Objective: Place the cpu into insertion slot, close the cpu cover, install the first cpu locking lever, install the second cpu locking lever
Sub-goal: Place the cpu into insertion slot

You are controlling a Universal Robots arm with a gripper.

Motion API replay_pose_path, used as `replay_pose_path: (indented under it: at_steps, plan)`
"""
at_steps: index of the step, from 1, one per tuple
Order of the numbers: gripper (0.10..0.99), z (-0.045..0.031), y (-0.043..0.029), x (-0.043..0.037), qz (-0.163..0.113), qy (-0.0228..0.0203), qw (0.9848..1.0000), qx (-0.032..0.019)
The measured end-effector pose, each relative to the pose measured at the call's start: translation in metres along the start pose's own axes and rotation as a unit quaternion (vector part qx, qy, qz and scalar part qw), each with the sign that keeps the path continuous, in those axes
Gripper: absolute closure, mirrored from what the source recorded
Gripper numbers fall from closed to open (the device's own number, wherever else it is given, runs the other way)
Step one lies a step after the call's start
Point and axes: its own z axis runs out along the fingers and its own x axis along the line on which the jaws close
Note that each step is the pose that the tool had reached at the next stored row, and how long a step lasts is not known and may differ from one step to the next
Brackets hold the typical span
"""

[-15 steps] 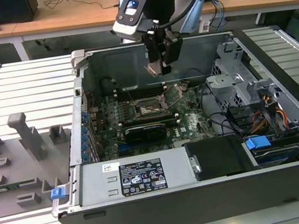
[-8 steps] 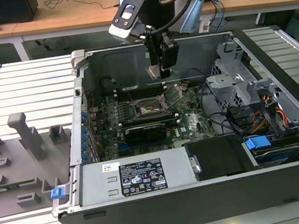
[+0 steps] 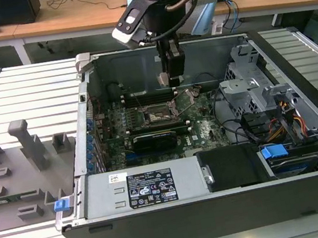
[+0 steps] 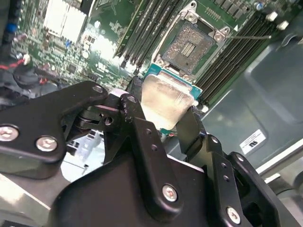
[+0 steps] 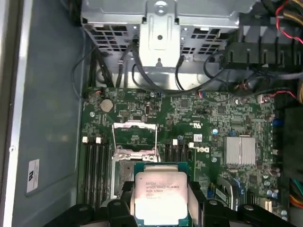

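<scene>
My gripper (image 3: 171, 78) hangs inside the open computer case, shut on the cpu (image 4: 165, 100), a flat square chip with a pale silver top and a green edge. In both wrist views the black fingers (image 4: 190, 124) clamp two opposite sides of the chip (image 5: 161, 191). The insertion slot (image 4: 191, 45) lies uncovered on the green board, its contact field showing, a little beyond and below the chip. In the exterior view the slot (image 3: 159, 114) is under and slightly in front of the gripper. The cpu cover (image 5: 135, 125), a silvery window frame, stands flipped open at the slot's right side in the exterior view. A thin wire locking lever (image 4: 251, 35) sticks out beside the slot.
Long black memory slots (image 4: 142, 33) flank the socket on both sides. A black card (image 3: 156, 138) lies in front of it, a power supply (image 3: 152, 187) at the case front, a metal drive cage (image 3: 251, 85) with cables at the exterior view's right. A grey fixture tray (image 3: 20, 166) sits outside the case.
</scene>
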Motion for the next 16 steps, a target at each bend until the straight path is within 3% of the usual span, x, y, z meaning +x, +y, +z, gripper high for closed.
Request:
replay_pose_path:
  at_steps: [3,6,8,11,16]
  plan:
    - [0.553,0.0055,-0.0005,-0.0001,0.033,-0.0028,0.9995,0.0006]
    - [0.553,0.0122,-0.0011,-0.0001,0.038,-0.0033,0.9993,0.0013]
    - [0.553,0.0155,-0.0015,-0.0002,0.029,-0.0025,0.9996,0.0015]
    - [0.553,0.0210,-0.0020,-0.0003,-0.006,0.0004,1.0000,0.0022]
    - [0.553,0.0277,-0.0081,0.0016,-0.008,0.0004,1.0000,0.0023]
